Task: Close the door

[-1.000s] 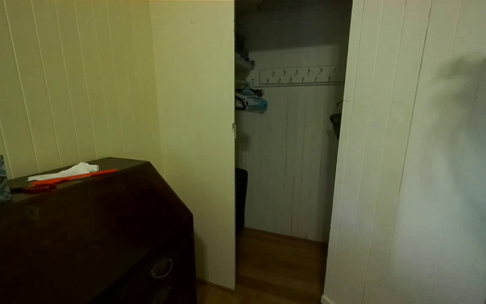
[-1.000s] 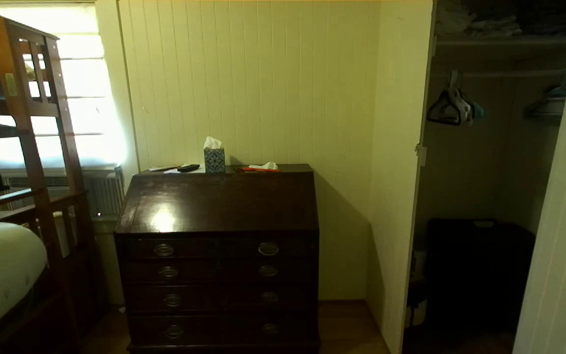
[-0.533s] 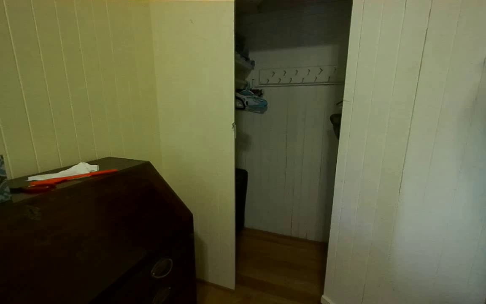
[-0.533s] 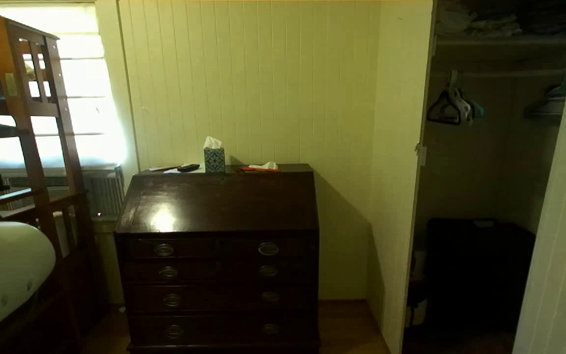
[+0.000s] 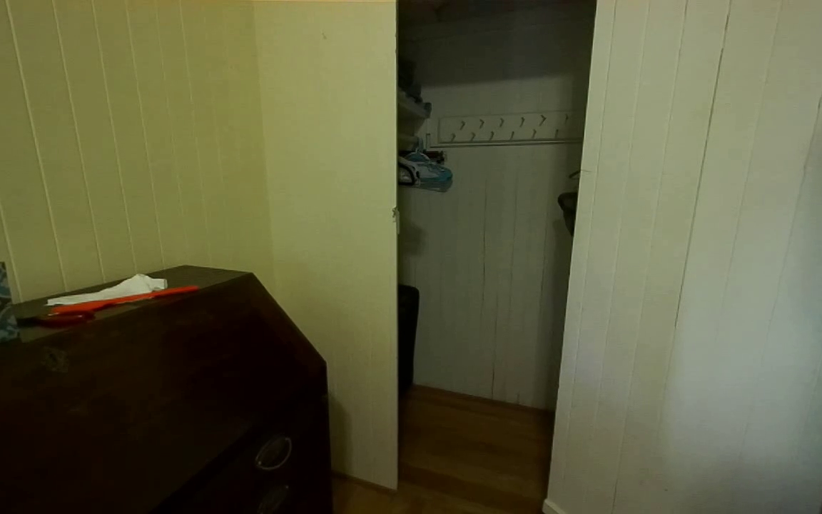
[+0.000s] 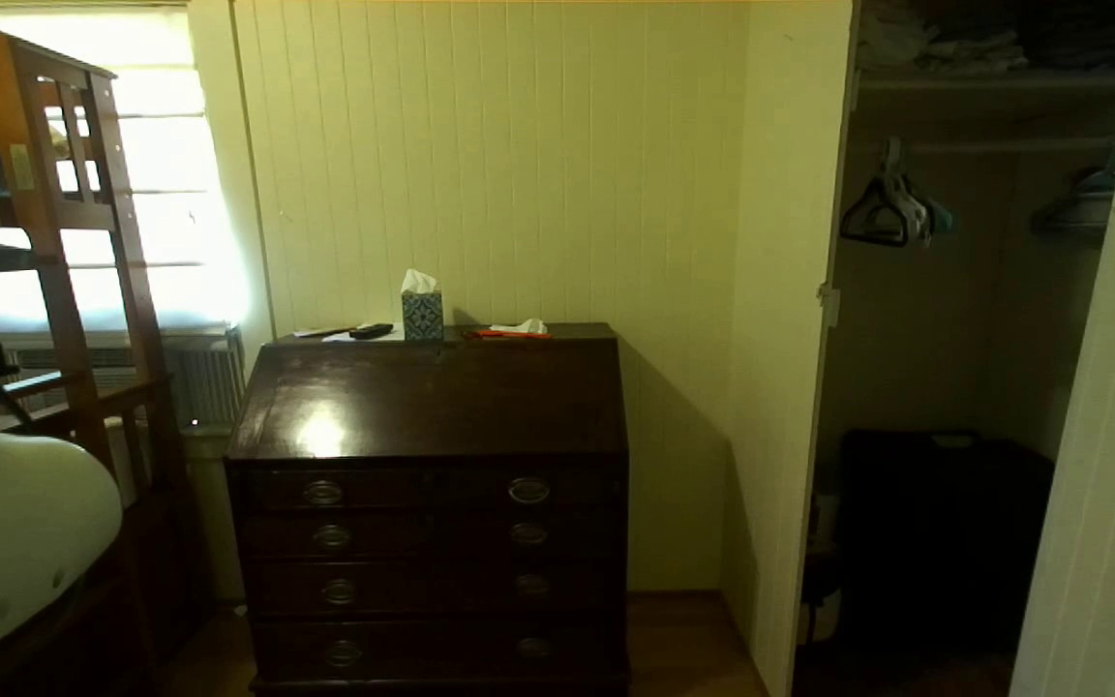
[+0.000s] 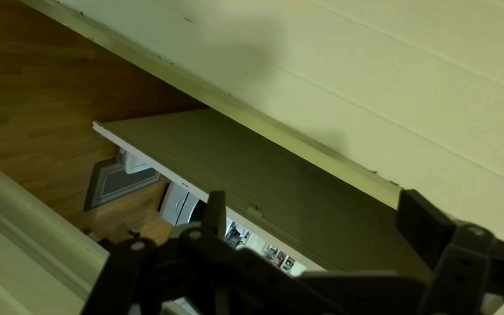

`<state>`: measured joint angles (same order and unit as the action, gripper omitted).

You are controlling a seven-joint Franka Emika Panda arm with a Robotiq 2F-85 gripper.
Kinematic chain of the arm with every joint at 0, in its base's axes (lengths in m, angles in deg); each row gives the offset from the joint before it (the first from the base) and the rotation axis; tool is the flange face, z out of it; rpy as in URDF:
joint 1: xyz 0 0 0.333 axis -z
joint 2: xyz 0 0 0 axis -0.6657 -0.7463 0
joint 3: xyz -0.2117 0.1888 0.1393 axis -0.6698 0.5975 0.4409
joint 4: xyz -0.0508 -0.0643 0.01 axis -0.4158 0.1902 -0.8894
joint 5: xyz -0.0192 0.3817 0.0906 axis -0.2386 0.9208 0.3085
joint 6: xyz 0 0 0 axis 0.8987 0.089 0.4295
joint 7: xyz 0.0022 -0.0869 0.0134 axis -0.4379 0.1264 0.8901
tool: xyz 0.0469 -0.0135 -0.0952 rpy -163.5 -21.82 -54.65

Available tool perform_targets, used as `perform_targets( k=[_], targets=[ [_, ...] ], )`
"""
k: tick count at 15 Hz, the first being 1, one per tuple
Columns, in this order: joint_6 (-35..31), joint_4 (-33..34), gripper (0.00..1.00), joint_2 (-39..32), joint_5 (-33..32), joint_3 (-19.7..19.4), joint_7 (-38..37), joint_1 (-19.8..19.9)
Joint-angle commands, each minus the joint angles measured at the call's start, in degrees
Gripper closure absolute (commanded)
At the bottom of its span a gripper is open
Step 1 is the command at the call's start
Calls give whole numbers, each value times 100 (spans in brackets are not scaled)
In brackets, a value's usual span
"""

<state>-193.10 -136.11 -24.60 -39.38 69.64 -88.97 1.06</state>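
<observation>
The door [image 5: 696,285] is a tall cream grooved panel, standing open at the right of the closet opening. It also shows at the right edge in an exterior view [image 6: 1099,465]. In the wrist view, the door [image 7: 365,87] fills the upper right, its long free edge running diagonally and carrying a soft shadow. Its handle does not show. My gripper [image 7: 313,199] is open and empty. Its right finger overlaps the door's edge in the picture; I cannot tell whether they touch. The hand is out of both exterior views; only a white arm link [image 6: 15,542] shows.
A dark wood desk [image 6: 432,532] bears a tissue box [image 6: 422,315]. A cream wall section [image 6: 780,339] with an edge plate borders the closet, which holds a suitcase [image 6: 945,542]. Behind the door edge are a shaded panel [image 7: 278,175] with a small fitting and a doorway.
The white arm link has moved right and slightly up in an exterior view. The shadow on the door has shifted right toward the frame edge. The door has not moved.
</observation>
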Motion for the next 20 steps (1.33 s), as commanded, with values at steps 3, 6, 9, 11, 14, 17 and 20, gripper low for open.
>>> perform_targets(
  k=[3,6,9,11,14,17,20],
  targets=[
    [189,294,4,-172,228,-284,167,-384],
    [-19,575,29,-388,375,-631,142,-562],
    [-77,862,51,-589,654,-1125,373,-926],
    [100,1120,64,-759,893,-1506,564,-1185],
    [538,1515,86,-1020,1542,-2269,1094,-1918],
    [1138,2018,100,-1382,2244,-2993,1440,-2573],
    [1569,2444,100,-1650,2799,-3691,1773,-3153]
  ],
)
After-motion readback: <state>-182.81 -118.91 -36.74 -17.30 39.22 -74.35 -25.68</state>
